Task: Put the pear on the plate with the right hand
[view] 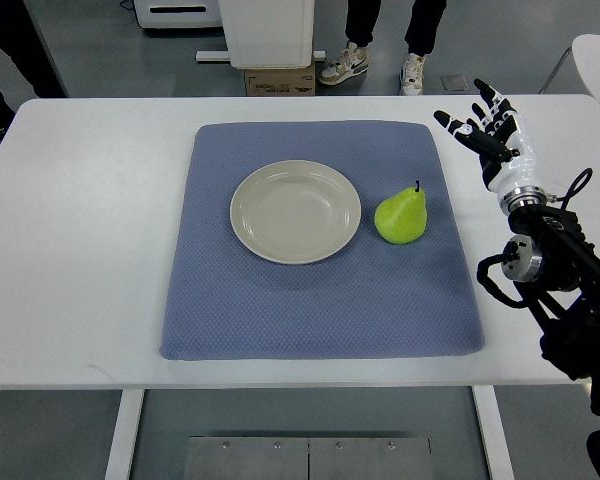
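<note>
Only one camera here, the top view looking steeply down, so that's all I've got to go on.

My right hand (488, 125) is up over the bare white table (80, 220), off the right edge of the mat (310, 310), fingers spread and holding nothing. The pear (401, 216) sits on the mat just beside the plate (295, 211), on the plate's right, not quite touching its rim as far as I can tell. From my hand, the pear lies to the picture's left and nearer my own side, with a clear gap between us. It's resting with the fat end toward me and the stem pointing to the far side of the table, so the long axis runs roughly away from me. My left arm doesn't show at all, so the right is the only one in reach anyway. I reckon the move is to come in and down over the pear, then a short hop left onto the plate.

The mat is blue-grey, dimpled fabric, lying flat. Past the far edge of the table there's a grey floor, a white cabinet (268, 30), a cardboard box (278, 80), and a person's legs and sneakers (344, 66).
</note>
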You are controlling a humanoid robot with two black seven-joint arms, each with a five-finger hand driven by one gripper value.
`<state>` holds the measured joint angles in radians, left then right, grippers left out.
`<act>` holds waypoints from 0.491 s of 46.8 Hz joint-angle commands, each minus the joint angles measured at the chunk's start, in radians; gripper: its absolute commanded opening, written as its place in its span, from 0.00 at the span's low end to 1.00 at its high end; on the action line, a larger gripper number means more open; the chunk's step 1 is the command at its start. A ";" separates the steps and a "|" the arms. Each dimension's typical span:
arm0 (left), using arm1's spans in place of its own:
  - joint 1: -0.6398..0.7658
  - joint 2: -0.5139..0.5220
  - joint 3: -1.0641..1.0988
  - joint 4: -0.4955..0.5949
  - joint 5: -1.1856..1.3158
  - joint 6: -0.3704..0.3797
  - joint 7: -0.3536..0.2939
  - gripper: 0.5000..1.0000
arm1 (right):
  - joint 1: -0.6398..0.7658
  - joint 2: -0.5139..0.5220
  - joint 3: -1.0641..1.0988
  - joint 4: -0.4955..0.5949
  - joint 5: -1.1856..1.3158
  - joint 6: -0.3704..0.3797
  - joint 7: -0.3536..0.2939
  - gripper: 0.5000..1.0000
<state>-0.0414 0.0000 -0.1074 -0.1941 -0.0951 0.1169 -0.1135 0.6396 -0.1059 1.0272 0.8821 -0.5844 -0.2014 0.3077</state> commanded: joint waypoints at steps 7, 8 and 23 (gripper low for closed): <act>0.000 0.000 -0.002 -0.001 0.000 0.000 -0.002 1.00 | 0.000 0.000 0.001 0.000 0.000 0.000 0.001 1.00; 0.000 0.000 -0.002 -0.001 0.000 -0.002 -0.002 1.00 | 0.000 0.000 0.001 0.000 0.000 0.000 0.001 1.00; 0.000 0.000 0.000 0.001 0.000 -0.006 -0.002 1.00 | 0.002 -0.001 0.001 0.000 0.000 0.000 0.001 1.00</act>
<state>-0.0430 0.0000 -0.1077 -0.1938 -0.0951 0.1103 -0.1151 0.6400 -0.1059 1.0279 0.8821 -0.5844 -0.2009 0.3074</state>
